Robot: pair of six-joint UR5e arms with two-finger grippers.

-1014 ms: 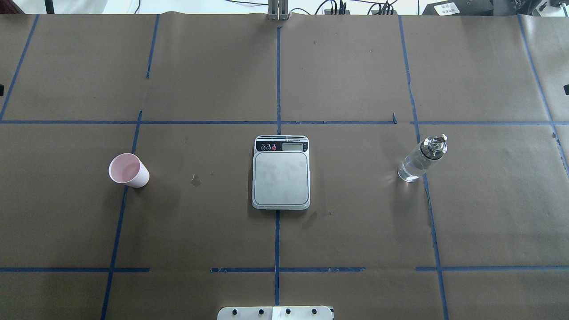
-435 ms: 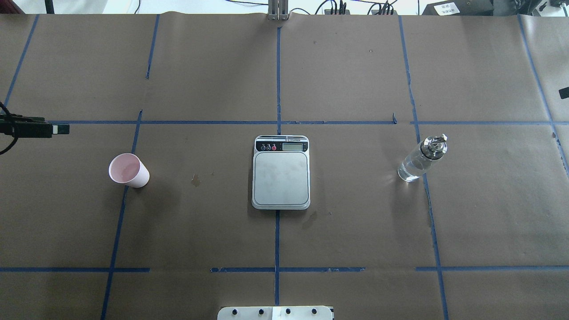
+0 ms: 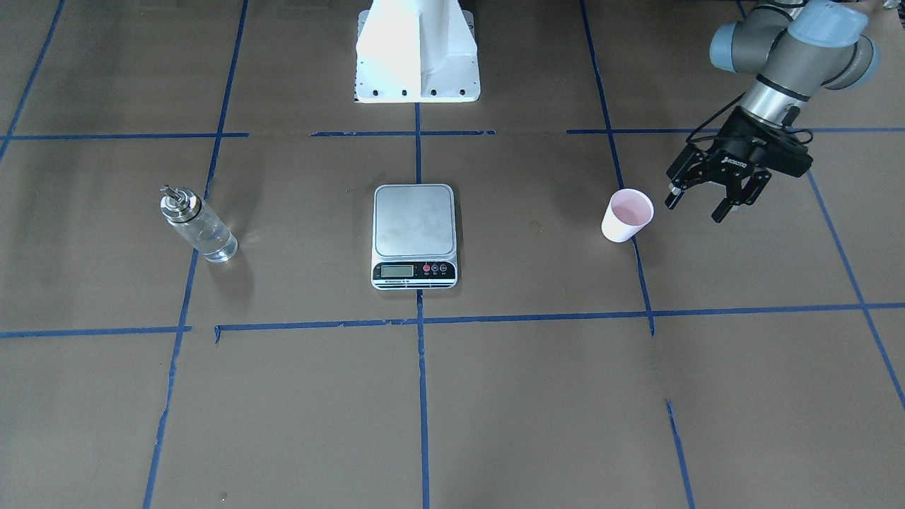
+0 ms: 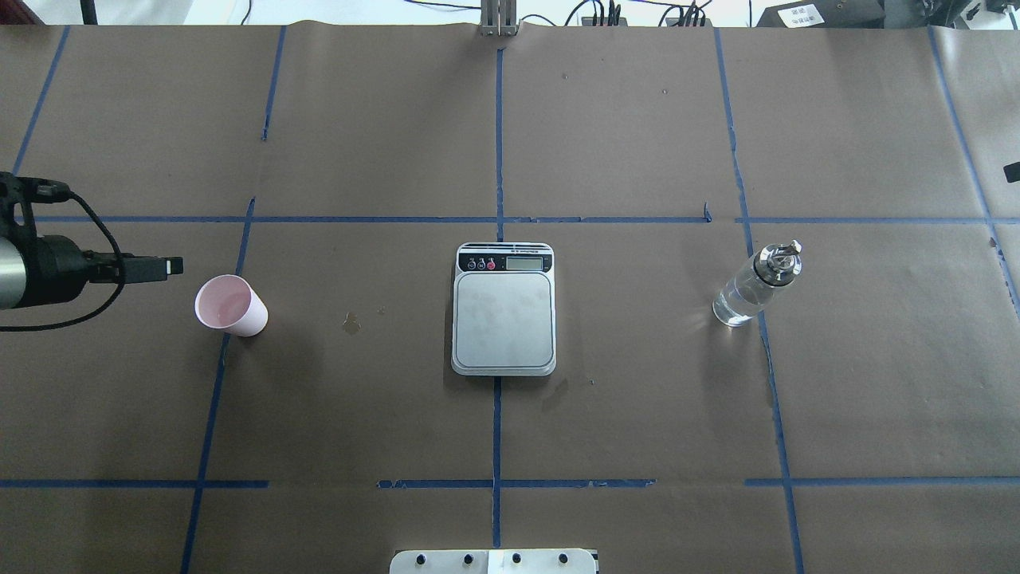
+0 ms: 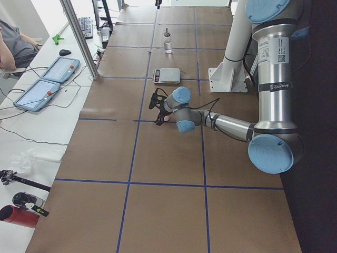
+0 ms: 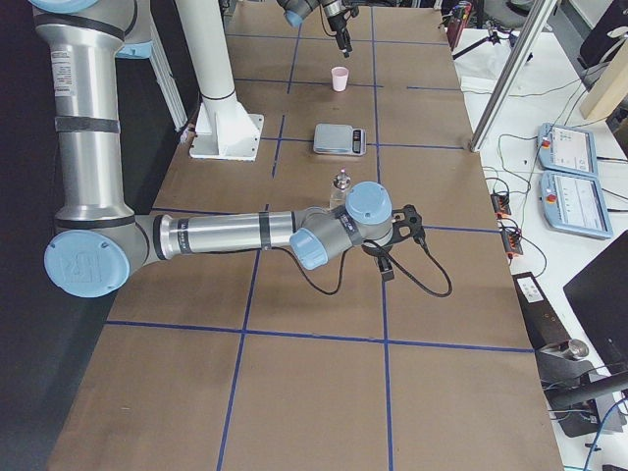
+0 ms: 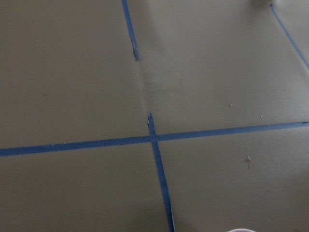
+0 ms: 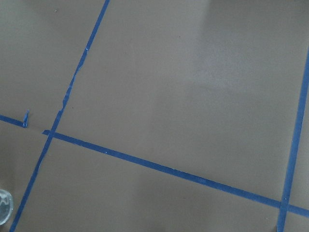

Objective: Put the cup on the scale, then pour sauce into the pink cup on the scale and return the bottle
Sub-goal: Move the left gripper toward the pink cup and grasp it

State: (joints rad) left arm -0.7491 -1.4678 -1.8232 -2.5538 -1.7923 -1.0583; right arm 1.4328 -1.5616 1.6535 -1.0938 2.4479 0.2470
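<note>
**Left claw** (image 3: 698,206): released, fingers spread wide, nothing between them, touching nothing. It hangs above the surface (image 3: 537,396) at the end of the left arm (image 3: 785,56).

**Cup** (image 3: 626,215): upright on the surface at 9 o'clock of the left claw in the front-facing view, just beside it and apart from it. Its pink inside shows.

**Stain** (image 4: 351,322): small dark mark on the brown paper between cup and scale.

**Scale** (image 3: 413,220): at 9 o'clock of the cup, well apart from it. The steel platform is bare, the display and buttons are on its 6 o'clock edge.

**Robot base** (image 3: 417,49): white, at 12 o'clock of the scale.

**Bottle** (image 3: 198,226): at 9 o'clock of the scale, well apart, standing on the surface with its silver spout cap on. The clear sauce (image 3: 212,242) is faintly seen inside.

**Right claw** (image 6: 391,253): above the surface near the bottle in the right side view. It is released, fingers spread wide.

**Blue tape lines** (image 3: 495,318): a grid across the surface.
</note>
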